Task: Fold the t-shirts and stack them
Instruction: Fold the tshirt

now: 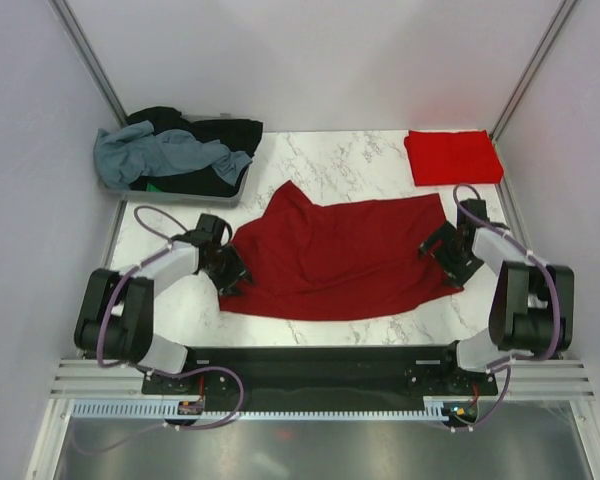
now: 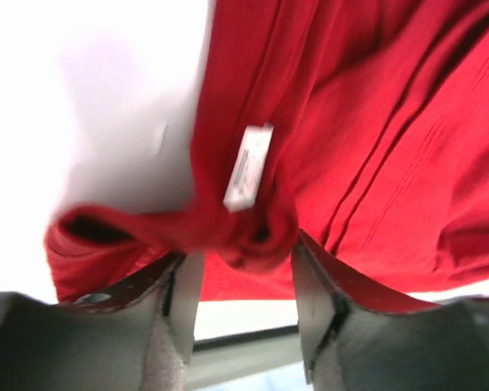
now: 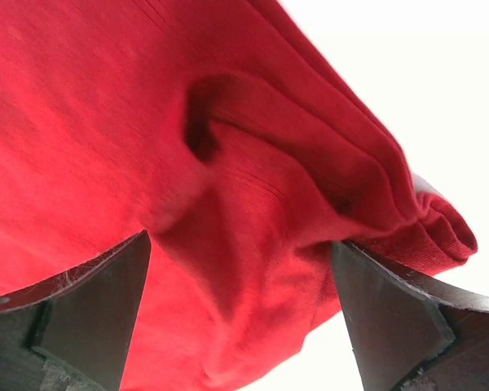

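Observation:
A dark maroon-red t-shirt (image 1: 340, 255) lies spread and wrinkled on the middle of the marble table. My left gripper (image 1: 230, 268) is at its left edge. In the left wrist view this gripper (image 2: 244, 269) is open, with a bunched roll of the shirt (image 2: 253, 232) and a white label (image 2: 248, 167) at its fingertips. My right gripper (image 1: 442, 250) is at the shirt's right edge. In the right wrist view this gripper (image 3: 240, 277) is wide open, with a fold of cloth (image 3: 253, 212) between the jaws. A brighter red t-shirt (image 1: 452, 157) lies folded at the back right.
A grey tray (image 1: 180, 192) at the back left holds a grey-blue tee (image 1: 160, 152), a black one (image 1: 225, 132) and a bit of green (image 1: 155, 185). White walls close the table on three sides.

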Available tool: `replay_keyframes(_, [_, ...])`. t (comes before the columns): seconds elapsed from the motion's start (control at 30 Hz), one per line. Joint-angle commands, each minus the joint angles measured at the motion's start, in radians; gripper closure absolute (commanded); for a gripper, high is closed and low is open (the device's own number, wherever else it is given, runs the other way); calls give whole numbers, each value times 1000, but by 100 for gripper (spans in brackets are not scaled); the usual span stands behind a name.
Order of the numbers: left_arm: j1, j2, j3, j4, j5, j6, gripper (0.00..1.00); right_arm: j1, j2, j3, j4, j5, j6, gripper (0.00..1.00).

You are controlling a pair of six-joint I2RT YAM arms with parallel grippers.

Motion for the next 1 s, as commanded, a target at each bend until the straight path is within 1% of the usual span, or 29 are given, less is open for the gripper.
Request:
replay_keyframes(0.0, [48, 155, 118, 131, -151, 62, 48, -3, 154, 104, 169, 15, -51, 2])
replay_keyframes(0.03, [61, 187, 152, 125, -149, 75, 48, -3, 200, 168, 160, 13, -65, 2])
replay_keyframes(0.07, [87, 220, 222, 107, -146, 93, 50, -3, 217, 202, 146, 16, -74, 2])
replay_keyframes(0.13, [110, 269, 279, 93, -134, 107, 51, -3, 244, 288, 111, 31, -116, 2])
replay_keyframes(0.17, [124, 271, 329, 73, -134, 115, 51, -5, 246, 312, 91, 42, -127, 2])
replay_keyframes(0.23, [132, 262, 371, 44, -128, 125, 51, -17, 234, 360, 42, 112, -145, 2])
replay_keyframes(0.27, [132, 253, 405, 32, -128, 133, 50, -23, 226, 368, 26, 134, -148, 2])
replay_keyframes(0.33, [132, 203, 414, 1, -111, 141, 46, -34, 191, 368, -10, 186, -148, 2])
replay_keyframes(0.37, [132, 178, 411, -10, -109, 144, 42, -35, 176, 366, -26, 206, -141, 2])
replay_keyframes(0.43, [132, 129, 393, -34, -97, 141, 36, -35, 116, 328, -47, 225, -133, 2])
replay_keyframes(0.5, [130, 48, 359, -48, -58, 139, 27, -34, 32, 285, -40, 188, -115, 2])
replay_keyframes(0.57, [130, -40, 309, -62, -42, 139, 23, -32, -28, 201, -26, 133, -105, 2])
replay_keyframes(0.6, [130, -71, 292, -69, -45, 142, 23, -31, -77, 172, -14, 120, -99, 2])
replay_keyframes(0.67, [130, -118, 243, -86, -57, 151, 22, -31, -110, 92, 3, 97, -105, 4])
replay_keyframes(0.7, [130, -159, 224, -91, -62, 153, 23, -31, -126, 71, 17, 96, -110, 7])
replay_keyframes(0.77, [130, -189, 160, -89, -59, 152, 23, -31, -124, 23, 29, 90, -122, 12])
replay_keyframes(0.83, [130, -207, 100, -83, -56, 148, 21, -31, -107, 0, 57, 74, -131, 19])
replay_keyframes(0.9, [130, -209, 63, -47, -48, 155, 19, -31, -84, -15, 104, 58, -133, 26])
replay_keyframes(0.97, [130, -200, 26, -11, -45, 149, 16, -31, -61, -16, 121, 60, -139, 30])
